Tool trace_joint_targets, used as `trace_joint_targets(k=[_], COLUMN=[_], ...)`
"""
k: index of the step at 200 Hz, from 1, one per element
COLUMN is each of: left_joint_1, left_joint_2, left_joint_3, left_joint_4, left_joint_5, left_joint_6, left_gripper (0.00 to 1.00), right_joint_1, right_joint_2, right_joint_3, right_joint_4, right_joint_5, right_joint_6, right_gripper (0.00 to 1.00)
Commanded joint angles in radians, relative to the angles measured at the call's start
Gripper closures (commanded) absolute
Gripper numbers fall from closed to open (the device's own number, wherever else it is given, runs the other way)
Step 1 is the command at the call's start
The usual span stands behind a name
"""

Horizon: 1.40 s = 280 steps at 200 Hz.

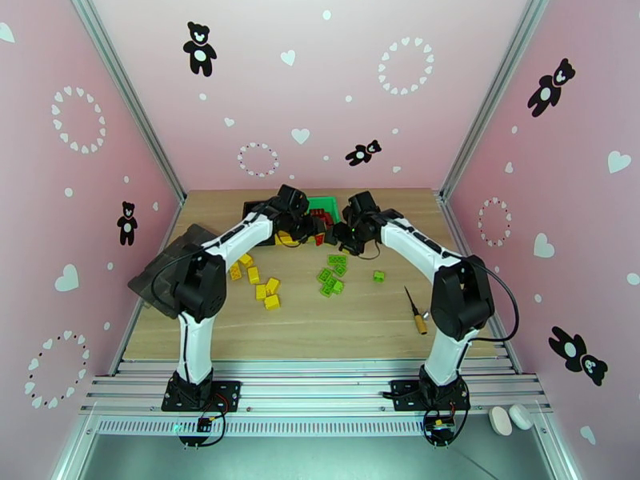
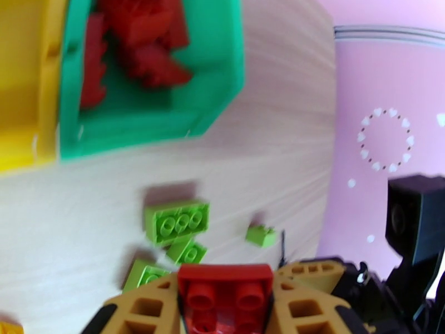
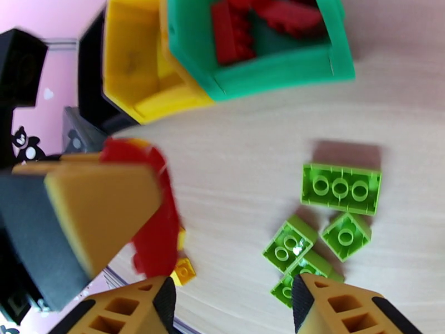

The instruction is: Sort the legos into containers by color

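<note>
At left tool (image 2: 225,280), red lego (image 2: 225,272), bottom cropped

The right gripper (image 3: 232,286) hung over the wooden surface (image 3: 245,146), its fingers (image 3: 345,310) apart with nothing between them. Four green bricks (image 3: 340,188) clustered near one finger. At left, the left gripper (image 3: 146,202) gripped a blurred red brick (image 3: 158,232). Farther off, a green bin (image 3: 278,73) held red bricks (image 3: 228,32), just beside a yellow bin (image 3: 139,79).

Row of bins (image 1: 324,202) at the back, loose bricks (image 1: 334,274) before them, screwdriver (image 1: 415,311) right, tray (image 1: 160,274) left.
</note>
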Motion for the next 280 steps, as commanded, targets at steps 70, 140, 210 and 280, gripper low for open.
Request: trace_joint_targets(k=[70,140,210,280], left_joint_1=[0.028,0.068,0.034,0.019], left_joint_2=[0.360,0.467,0.213,-0.172], left_joint_3=[0.648,0.821,0.579,0.016], left_joint_4=[-0.234,-0.207,-0.258,-0.326], left_joint_5=[-0.043,-0.037,-0.138,-0.398], left_joint_6=[0.000,-0.029,0.114,0.182], left_gripper=[0.63,0.19,0.17,0.16], right_joint_1=[-0.087,-0.117,-0.098,0.028], right_joint_2=[-0.036,-0.100,-0.128,-0.163], right_joint_3=[0.014,-0.039,-0.077,-0.097], right_joint_4=[-0.085,-0.137,-0.132,-0.168], right_joint_5=[-0.040,-0.025,-0.022,0.066], right_joint_6=[-0.052,-0.092,-0.097,-0.107], right_gripper=[0.40,0.40,0.39,0.39])
